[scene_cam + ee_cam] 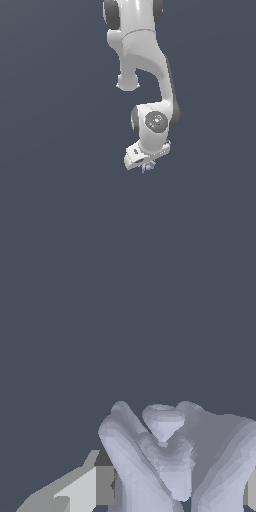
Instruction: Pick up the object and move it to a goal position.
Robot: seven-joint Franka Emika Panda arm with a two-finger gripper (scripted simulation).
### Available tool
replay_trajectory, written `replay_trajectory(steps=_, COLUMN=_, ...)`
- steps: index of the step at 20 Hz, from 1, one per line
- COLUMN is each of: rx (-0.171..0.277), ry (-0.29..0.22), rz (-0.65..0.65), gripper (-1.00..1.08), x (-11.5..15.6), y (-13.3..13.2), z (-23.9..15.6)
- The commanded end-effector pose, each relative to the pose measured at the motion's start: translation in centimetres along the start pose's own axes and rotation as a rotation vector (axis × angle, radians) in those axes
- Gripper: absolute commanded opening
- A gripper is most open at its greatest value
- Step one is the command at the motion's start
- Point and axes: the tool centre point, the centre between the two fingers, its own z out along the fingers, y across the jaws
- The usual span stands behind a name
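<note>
Pale lavender-blue spiky lump [170,456] with jutting prongs fills lower right of wrist view, pressed against grey finger [82,488] of gripper; opposite finger barely visible at frame edge. Exterior view: lump [147,166] sits tucked under white gripper [146,164] (much larger than it), prongs poking out below. Gripper appears closed on lump. White jointed robot arm [145,65] descends from frame top over plain dark slate-blue backdrop [50,150].

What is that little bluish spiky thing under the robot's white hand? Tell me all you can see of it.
The object is a tiny pale lavender-blue lump with jutting prongs, far smaller than the gripper above it. In the wrist view it looks smooth and matte, with rounded knobs and thick curving lobes. It sits right at the gripper's underside, between a pale finger and another at the frame's edge. Whether they clamp it cannot be told.
</note>
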Motion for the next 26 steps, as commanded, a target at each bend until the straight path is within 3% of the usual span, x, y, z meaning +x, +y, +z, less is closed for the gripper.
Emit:
replay_trajectory(steps=1, rx=0.000, ry=0.000, rz=0.000, gripper=-1.00, x=-0.1, y=-0.2, z=-0.2)
replay_trajectory(steps=13, rx=-0.001, ry=0.000, rz=0.000, gripper=-1.00, x=-2.3, y=-3.7, z=-3.3)
replay_trajectory(steps=26, rx=-0.003, ry=0.000, rz=-0.001, gripper=-1.00, x=-7.8, y=-12.4, z=-11.0)
